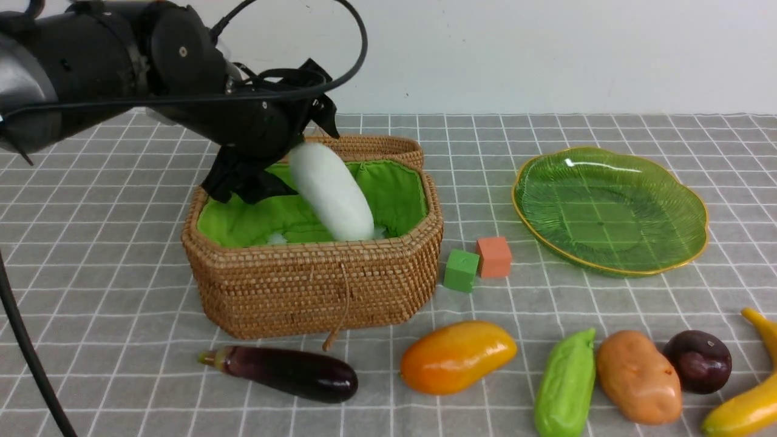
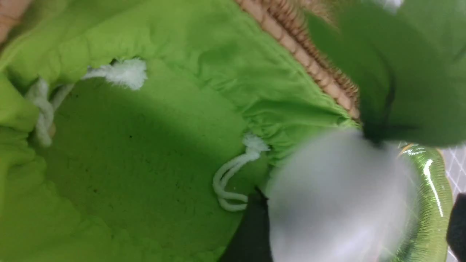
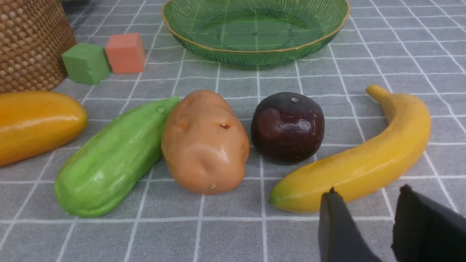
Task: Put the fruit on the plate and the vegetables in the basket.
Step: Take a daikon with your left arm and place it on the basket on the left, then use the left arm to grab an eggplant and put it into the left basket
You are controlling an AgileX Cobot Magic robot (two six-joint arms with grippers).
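The left gripper (image 2: 353,229) is hanging over the far-left part of the basket (image 1: 315,285). Its jaws are standing wider than the radish (image 1: 331,191) between them, so it is gripping nothing (a strip of green plate is showing past the radish in the wrist view). The basket is sitting left of centre, and the plate (image 1: 607,206) is lying to the far right with no fruit on it yet. The radish is leaning inside the basket, its lower end on the green lining by the near wall and its upper end pointing up toward the gripper. I judge that vegetable delivered and the eggplant (image 1: 285,373) the likely next pick. It is lying just on the near side of the basket, long axis running left to right, stem to the left, nearer the left arm. The right gripper (image 3: 378,233) is hovering with jaws parted and empty, the banana (image 3: 364,163) just beyond it.
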